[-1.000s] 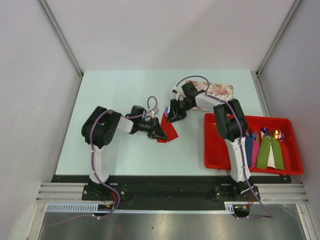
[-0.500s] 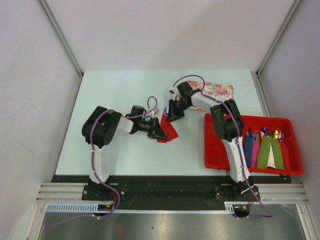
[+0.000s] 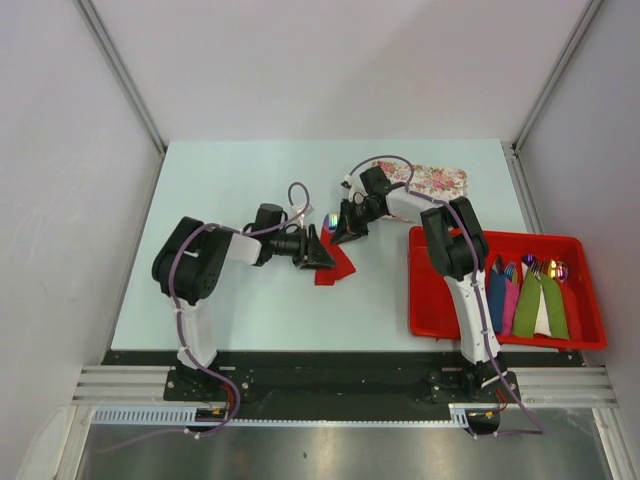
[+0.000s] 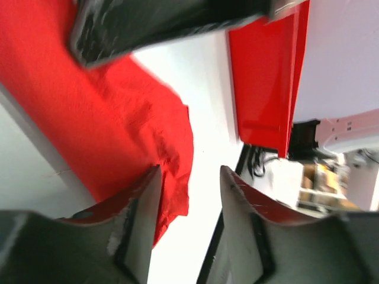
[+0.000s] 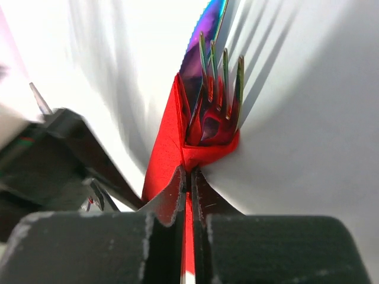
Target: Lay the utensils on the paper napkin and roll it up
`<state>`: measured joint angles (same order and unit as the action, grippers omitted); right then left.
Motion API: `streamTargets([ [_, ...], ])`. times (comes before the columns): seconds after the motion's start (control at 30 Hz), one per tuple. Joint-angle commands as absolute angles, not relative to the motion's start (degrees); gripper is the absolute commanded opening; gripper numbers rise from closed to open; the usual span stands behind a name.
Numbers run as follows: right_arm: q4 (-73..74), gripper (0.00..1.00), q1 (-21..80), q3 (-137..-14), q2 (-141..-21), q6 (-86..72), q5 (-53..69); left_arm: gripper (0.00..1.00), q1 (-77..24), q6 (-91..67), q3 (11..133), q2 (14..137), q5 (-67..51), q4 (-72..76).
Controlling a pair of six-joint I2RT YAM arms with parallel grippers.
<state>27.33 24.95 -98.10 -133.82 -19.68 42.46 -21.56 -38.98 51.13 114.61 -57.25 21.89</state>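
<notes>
The red paper napkin (image 3: 338,264) lies mid-table, partly wrapped round the utensils (image 3: 332,220). In the right wrist view the fork (image 5: 220,77) and a knife blade (image 5: 198,56) stick out of the napkin's fold (image 5: 204,151). My right gripper (image 5: 190,173) is shut on that fold, at the napkin's far end (image 3: 343,230). My left gripper (image 3: 320,252) sits at the napkin's left edge. In the left wrist view it (image 4: 190,176) stands open with bare table in the gap, and the crumpled napkin (image 4: 112,124) lies beside its left finger.
A red tray (image 3: 430,300) at the right holds blue, pink and green napkin rolls (image 3: 525,300) with cutlery. A floral mat (image 3: 440,180) lies behind the right arm. The tray's wall (image 4: 266,77) shows close by in the left wrist view.
The left gripper has opened and let go of the napkin, and its arm has shifted slightly left. The right gripper has closed onto the napkin's fold.
</notes>
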Motion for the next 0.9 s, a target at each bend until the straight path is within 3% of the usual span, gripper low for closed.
streamTargets([
  [0.0,22.34,0.0,25.75,-95.45,-132.37,-17.4,44.9,0.52,-18.73,-33.4,50.36,106.1,-52.56,22.59],
  [0.1,20.75,0.0,25.84,-94.75,-131.05,-17.4,46.31,0.57,-15.04,-32.7,50.54,102.58,-50.28,22.06],
  [0.23,17.76,0.0,26.19,-93.08,-128.5,-17.05,47.46,0.72,-9.77,-28.4,53.25,99.06,-47.64,19.17],
  [0.4,16.44,0.0,26.54,-92.73,-127.0,-16.7,49.3,0.81,-7.21,-20.93,56.95,97.12,-45.18,15.13],
  [0.47,15.56,0.0,26.54,-92.64,-126.04,-16.79,49.48,0.9,-6.68,-20.22,57.57,96.42,-43.95,14.59],
  [0.5,15.3,0.0,26.63,-92.64,-125.69,-16.79,49.66,0.99,-6.33,-19.61,57.74,96.15,-43.51,14.33],
  [0.87,13.45,0.0,26.98,-91.41,-121.03,-16.17,50.98,1.0,-4.48,-15.3,56.34,88.6,-37.44,13.62],
])
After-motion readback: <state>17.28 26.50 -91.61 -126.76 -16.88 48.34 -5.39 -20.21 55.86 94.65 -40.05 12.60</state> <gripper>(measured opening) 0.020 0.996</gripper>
